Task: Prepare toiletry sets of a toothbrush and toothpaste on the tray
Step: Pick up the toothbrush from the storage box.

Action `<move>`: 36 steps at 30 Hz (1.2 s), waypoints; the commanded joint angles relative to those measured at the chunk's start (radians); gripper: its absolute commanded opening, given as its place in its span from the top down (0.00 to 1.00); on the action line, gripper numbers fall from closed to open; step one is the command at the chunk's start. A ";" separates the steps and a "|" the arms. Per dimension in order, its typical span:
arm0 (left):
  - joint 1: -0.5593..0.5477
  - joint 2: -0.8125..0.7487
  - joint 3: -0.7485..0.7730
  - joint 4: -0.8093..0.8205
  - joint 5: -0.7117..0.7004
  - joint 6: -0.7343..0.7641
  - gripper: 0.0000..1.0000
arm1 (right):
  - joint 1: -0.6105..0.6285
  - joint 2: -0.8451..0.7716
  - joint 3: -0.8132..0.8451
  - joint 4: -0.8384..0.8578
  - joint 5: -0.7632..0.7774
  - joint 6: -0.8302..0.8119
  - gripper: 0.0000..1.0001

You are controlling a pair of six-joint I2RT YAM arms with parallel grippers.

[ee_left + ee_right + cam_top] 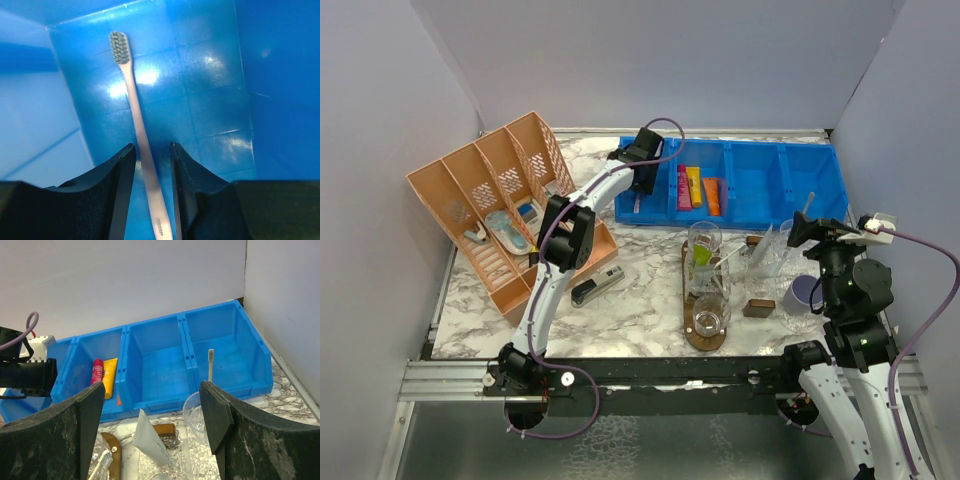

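The toothbrush (pixel 136 105) lay in the leftmost compartment of the blue bin (pixel 210 100), bristles pointing away from the wrist, not yet on the tray (pixel 692 335). The left arm's fingers (pixel 120 190) stood apart astride its handle with blue showing beside it, so nothing was clamped. They were likely lined up to pinch the thin handle across its width. On the tray stood clear tumblers, one (pixel 704 245) holding a lime green tube. The right arm's fingers (pixel 75 425) hung wide apart and empty over the tabletop (pixel 620 310), probably out of the left arm's way.
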 commanded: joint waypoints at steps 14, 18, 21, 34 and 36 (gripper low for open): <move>-0.007 -0.039 0.010 -0.018 0.000 -0.023 1.00 | 0.008 0.016 -0.001 0.017 -0.023 0.007 0.24; -0.005 -0.115 0.054 -0.014 -0.015 -0.034 1.00 | 0.007 0.037 0.012 0.009 -0.040 0.010 0.24; -0.005 -0.184 0.069 -0.008 -0.007 -0.040 1.00 | 0.007 0.052 0.026 0.000 -0.061 0.008 0.23; -0.004 -0.609 -0.203 0.163 0.346 -0.040 1.00 | 0.008 0.154 0.280 -0.247 -0.374 -0.017 0.20; -0.004 -0.713 -0.362 0.296 0.469 -0.052 1.00 | 0.008 0.174 0.313 -0.277 -0.508 -0.009 0.20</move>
